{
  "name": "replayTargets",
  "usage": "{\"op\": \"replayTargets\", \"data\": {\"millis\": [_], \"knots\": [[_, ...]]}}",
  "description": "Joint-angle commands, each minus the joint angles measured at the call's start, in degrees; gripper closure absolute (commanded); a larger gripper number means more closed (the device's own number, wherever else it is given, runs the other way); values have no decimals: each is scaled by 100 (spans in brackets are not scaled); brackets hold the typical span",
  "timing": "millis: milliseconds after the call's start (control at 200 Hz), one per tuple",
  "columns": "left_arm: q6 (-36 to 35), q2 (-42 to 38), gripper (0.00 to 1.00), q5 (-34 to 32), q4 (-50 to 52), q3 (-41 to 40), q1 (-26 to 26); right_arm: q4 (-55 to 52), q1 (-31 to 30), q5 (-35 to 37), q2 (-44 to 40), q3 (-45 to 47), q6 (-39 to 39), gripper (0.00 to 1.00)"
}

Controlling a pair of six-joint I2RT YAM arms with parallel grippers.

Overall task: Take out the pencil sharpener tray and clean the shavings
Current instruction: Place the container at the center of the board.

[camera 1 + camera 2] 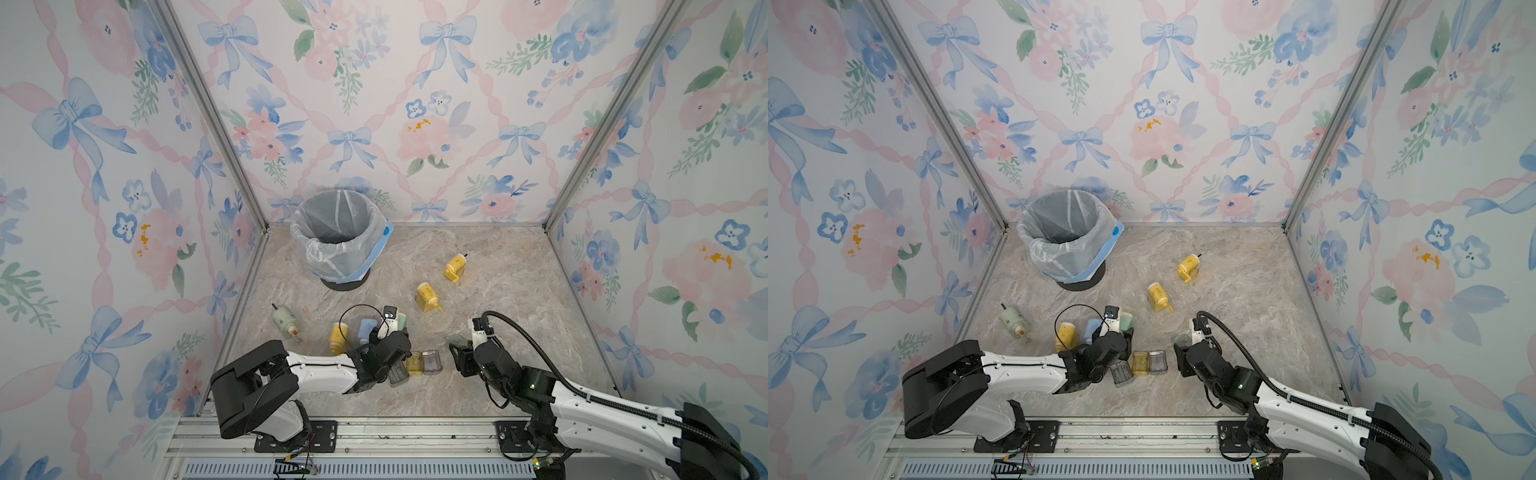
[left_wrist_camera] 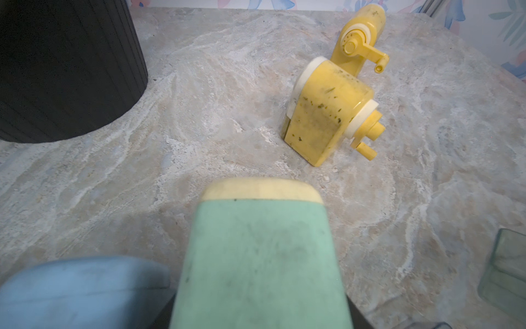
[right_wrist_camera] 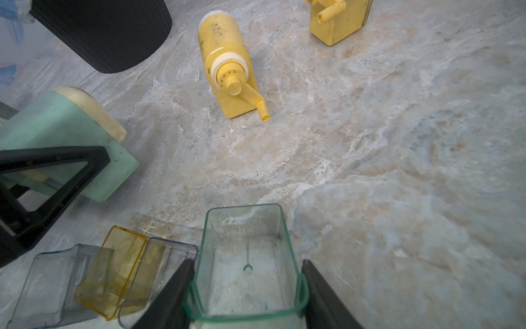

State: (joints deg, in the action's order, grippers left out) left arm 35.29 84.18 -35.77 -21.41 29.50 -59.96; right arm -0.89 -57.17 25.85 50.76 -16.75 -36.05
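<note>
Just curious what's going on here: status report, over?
Left claw shut on green sharpener. Right claw shut on clear tray, already out, looks empty. Three loose trays beside it, none blocking.

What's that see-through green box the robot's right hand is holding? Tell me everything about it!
It is a pencil sharpener tray of clear, green-tinted plastic: a small open box with rounded corners. It looks empty, with a small round mark on its floor. The right gripper clamps its two long sides between black jaws. Whether it touches the table cannot be told.
</note>
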Motion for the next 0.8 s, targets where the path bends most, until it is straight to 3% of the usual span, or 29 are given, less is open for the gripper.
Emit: {"op": "replayTargets", "data": {"millis": [0, 305, 795], "knots": [[191, 86, 100, -124, -234, 29, -22, 452, -216, 473, 166, 177, -324, 52], [376, 182, 100, -147, -345, -91, -21, 868, -512, 978, 399, 520, -660, 52], [481, 533, 100, -194, -530, -112, -24, 1178, -871, 1054, 1152, 386, -925, 44]]}}
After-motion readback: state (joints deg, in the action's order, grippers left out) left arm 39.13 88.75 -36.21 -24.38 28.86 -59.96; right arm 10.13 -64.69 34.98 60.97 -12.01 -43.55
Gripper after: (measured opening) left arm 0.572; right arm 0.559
